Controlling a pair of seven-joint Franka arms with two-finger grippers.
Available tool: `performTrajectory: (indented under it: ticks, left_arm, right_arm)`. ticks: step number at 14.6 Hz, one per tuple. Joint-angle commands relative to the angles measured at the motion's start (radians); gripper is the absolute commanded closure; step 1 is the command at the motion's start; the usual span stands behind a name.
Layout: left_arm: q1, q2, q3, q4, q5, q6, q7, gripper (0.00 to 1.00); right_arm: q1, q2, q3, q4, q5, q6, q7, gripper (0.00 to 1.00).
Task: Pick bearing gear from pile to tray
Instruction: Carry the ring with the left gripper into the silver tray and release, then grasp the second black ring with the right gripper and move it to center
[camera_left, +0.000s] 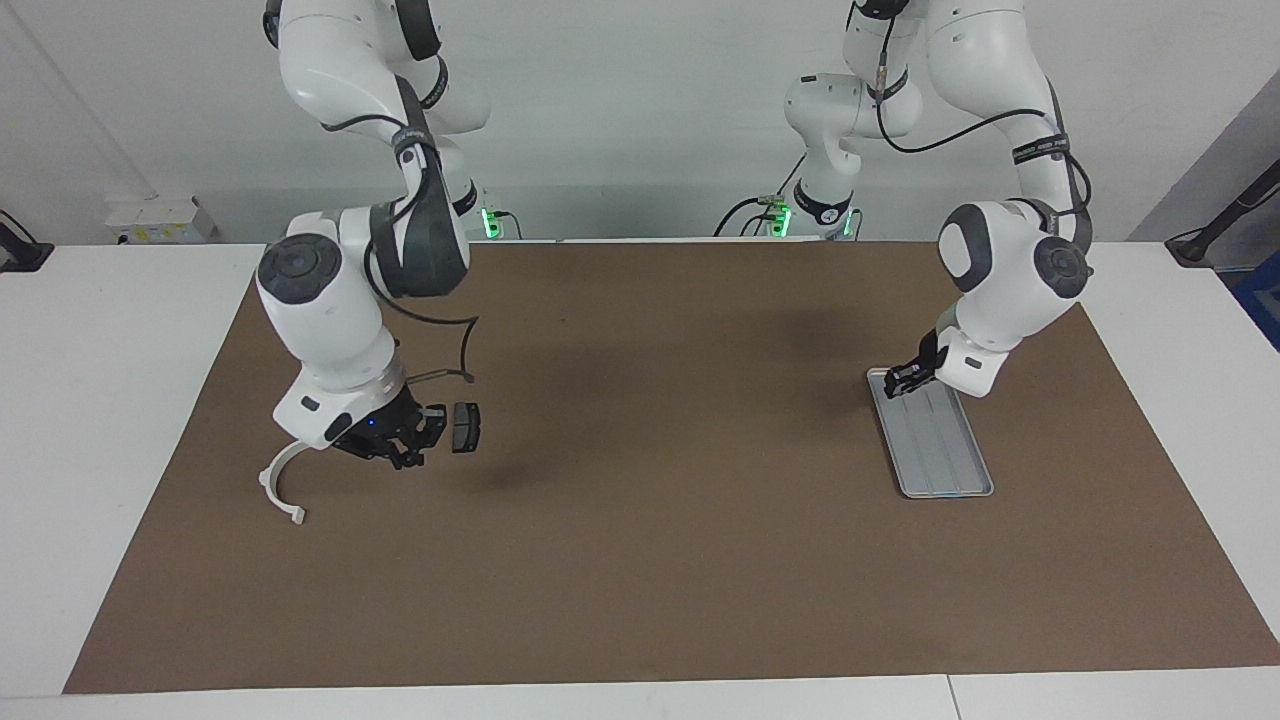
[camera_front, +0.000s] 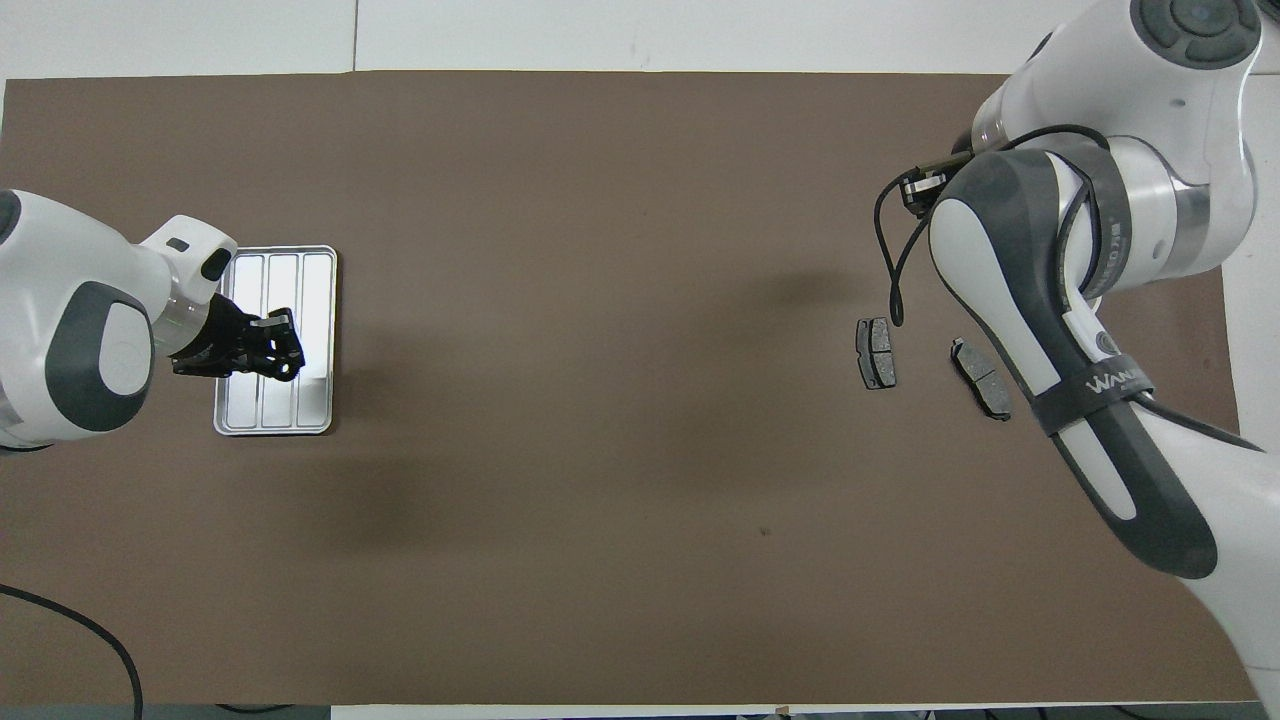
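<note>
Left gripper (camera_left: 905, 377): raised over the tray's end nearer the robots; fingers drawn nearly together, and whether a small part sits between them cannot be told.
Right gripper (camera_left: 400, 447): up off the mat over the pile; fingers stopped a little apart, most likely on a held part.
Tray (camera_left: 945, 470): lies flat on the brown mat (camera_left: 640, 560) toward the left arm's end of the bench; its ribbed floor shows no part lying in it.
Pile: toward the right arm's end of the bench.
White arc (camera_left: 277, 478): flat on the mat, just beside the right gripper.
Brake pads: 2, dark grey; 1 brake pad (camera_front: 875, 352) lies well clear of the arm, the other pad (camera_front: 981, 378) beside it at the arm's edge.
</note>
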Motion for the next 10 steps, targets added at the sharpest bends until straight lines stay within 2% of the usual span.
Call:
performTrajectory:
  ticks: [1, 3, 7, 10]
  left_arm:
    - [0.005, -0.052, -0.012, -0.125, 0.009, 0.124, 0.025, 1.00]
    - [0.002, -0.069, -0.012, -0.187, 0.010, 0.193, 0.023, 1.00]
    - [0.003, -0.078, -0.012, -0.210, 0.070, 0.198, 0.023, 1.00]
    - [0.005, -0.081, -0.012, -0.215, 0.093, 0.201, 0.025, 1.00]
  right_arm:
    - [0.112, 0.122, 0.001, 0.255, 0.017, -0.148, 0.183, 1.00]
    - [0.244, 0.108, -0.001, 0.255, 0.011, -0.150, 0.342, 1.00]
    - [0.432, 0.110, -0.001, 0.246, -0.017, -0.103, 0.566, 1.00]
    - [0.465, 0.110, -0.001, 0.101, -0.029, 0.043, 0.614, 1.00]
